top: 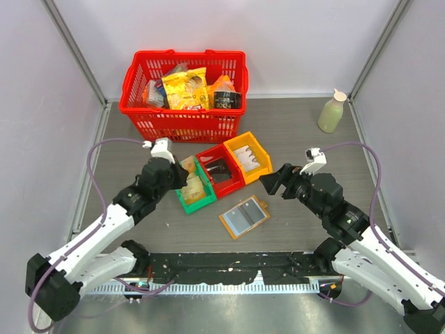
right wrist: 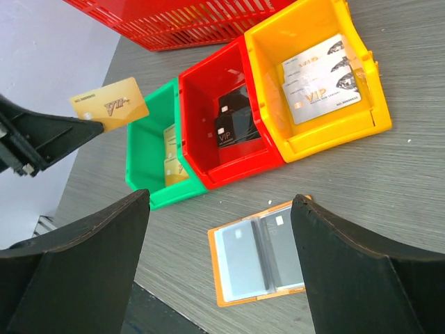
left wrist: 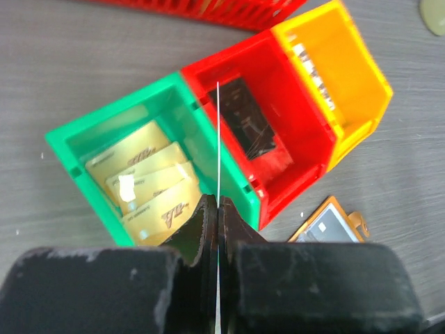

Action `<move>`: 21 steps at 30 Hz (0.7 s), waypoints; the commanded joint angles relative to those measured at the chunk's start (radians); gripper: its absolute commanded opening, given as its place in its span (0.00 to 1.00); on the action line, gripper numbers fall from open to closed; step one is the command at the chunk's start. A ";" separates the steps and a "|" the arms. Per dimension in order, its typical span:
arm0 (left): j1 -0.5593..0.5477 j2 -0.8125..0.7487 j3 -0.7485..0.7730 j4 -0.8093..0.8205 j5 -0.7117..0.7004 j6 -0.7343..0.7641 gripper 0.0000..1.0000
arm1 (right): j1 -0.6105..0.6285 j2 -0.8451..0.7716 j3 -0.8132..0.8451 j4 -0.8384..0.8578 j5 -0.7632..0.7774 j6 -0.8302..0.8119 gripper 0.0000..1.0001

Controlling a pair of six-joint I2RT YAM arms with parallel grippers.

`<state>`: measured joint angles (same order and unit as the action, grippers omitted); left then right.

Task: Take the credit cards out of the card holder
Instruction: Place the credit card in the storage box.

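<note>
Grey wood-grain table [top: 299, 132] fills the overhead view, with a red basket [top: 184, 90] at top centre. Below it three bins stand touching in a row: a green bin [top: 195, 191], a red bin [top: 221, 172] and a yellow bin [top: 250, 156]. The card holder [top: 244, 216] lies open and flat at lower centre, just below the bins. Its sleeves look empty. My left gripper [left wrist: 218, 209] is clamped on a gold card [right wrist: 110, 104], raised by the green bin. My right gripper [right wrist: 221, 202] hangs above the holder, fingers spread wide.

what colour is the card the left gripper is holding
Gold card with VIP lettering, best in the right wrist view.
</note>
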<state>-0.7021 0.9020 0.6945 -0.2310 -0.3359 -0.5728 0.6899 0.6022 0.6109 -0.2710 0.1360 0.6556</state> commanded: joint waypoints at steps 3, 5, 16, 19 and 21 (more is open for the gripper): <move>0.225 0.090 0.002 -0.126 0.439 -0.199 0.00 | 0.002 -0.010 0.003 -0.004 0.027 -0.073 0.87; 0.227 0.132 0.022 -0.142 0.448 -0.217 0.00 | 0.003 -0.013 0.000 -0.008 0.025 -0.074 0.87; 0.225 0.342 0.072 -0.047 0.449 -0.268 0.15 | 0.003 -0.036 -0.019 -0.016 0.005 -0.091 0.86; 0.227 0.342 0.073 -0.070 0.417 -0.265 0.29 | 0.003 -0.033 -0.017 -0.025 -0.004 -0.097 0.86; 0.228 0.316 0.071 -0.103 0.384 -0.256 0.37 | 0.003 -0.028 -0.014 -0.034 -0.006 -0.100 0.86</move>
<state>-0.4812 1.2514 0.7238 -0.3321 0.0872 -0.8291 0.6899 0.5800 0.5907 -0.3122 0.1352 0.5797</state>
